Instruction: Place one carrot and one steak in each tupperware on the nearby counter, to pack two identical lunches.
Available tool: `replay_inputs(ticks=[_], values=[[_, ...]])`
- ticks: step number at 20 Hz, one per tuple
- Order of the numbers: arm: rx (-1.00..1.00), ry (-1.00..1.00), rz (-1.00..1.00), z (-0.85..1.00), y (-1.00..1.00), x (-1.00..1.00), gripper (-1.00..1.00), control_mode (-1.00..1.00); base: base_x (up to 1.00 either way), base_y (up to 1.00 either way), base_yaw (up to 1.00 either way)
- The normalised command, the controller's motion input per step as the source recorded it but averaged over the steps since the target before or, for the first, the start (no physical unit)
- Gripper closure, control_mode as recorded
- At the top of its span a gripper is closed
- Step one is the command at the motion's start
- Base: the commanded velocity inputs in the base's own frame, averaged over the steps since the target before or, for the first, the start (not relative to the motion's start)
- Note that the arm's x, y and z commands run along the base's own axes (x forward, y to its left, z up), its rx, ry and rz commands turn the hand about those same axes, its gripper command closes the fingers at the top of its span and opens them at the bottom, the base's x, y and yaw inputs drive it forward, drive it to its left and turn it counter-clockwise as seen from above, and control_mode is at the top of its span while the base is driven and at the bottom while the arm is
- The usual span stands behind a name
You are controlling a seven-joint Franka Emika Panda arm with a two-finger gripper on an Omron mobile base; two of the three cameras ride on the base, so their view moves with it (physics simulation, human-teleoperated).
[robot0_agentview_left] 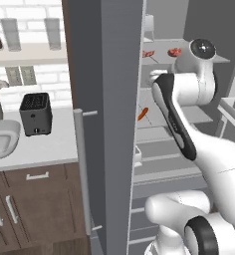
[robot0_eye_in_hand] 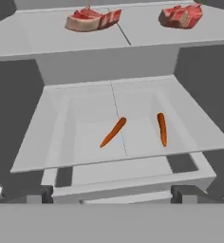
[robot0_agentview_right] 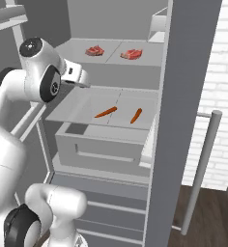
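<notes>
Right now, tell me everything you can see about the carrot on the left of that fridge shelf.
The left carrot is slim, orange and tapered, with a smooth look. It lies flat on the pale grey fridge shelf, slanted so one end points toward the back right. It rests apart from the other carrot, which lies straighter to its right. Nothing else touches it; the gripper is not on it. Two steaks sit on the shelf above.

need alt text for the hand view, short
Looking into an open fridge: two orange carrots, one left of the other, lie apart on a glass shelf above a drawer. On the shelf above sit two red raw steaks, one at left and one at right.
</notes>
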Motion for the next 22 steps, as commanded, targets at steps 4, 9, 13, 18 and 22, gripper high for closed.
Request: replay_inputs(ticks=[4,9,13,18,22], values=[[0.14,0.00,-0.24,0.63,0.00,0.34,-1.00,-1.00,0.00,0.00,0.00],[0.24,0.00,-0.10,0.38,-0.09,0.34,-1.00,-1.00,0.00,0.00,0.00],[0.19,-0.02,0.02,0.02,-0.06,0.46,-1.00,-1.00,0.00,0.00,0.00],[0.01,-0.18,0.04,-0.03,0.00,0.43,-1.00,-1.00,0.00,0.00,0.00],[0.00,-0.11,0.01,0.00,0.00,0.46,-1.00,-1.00,0.00,0.00,0.00]])
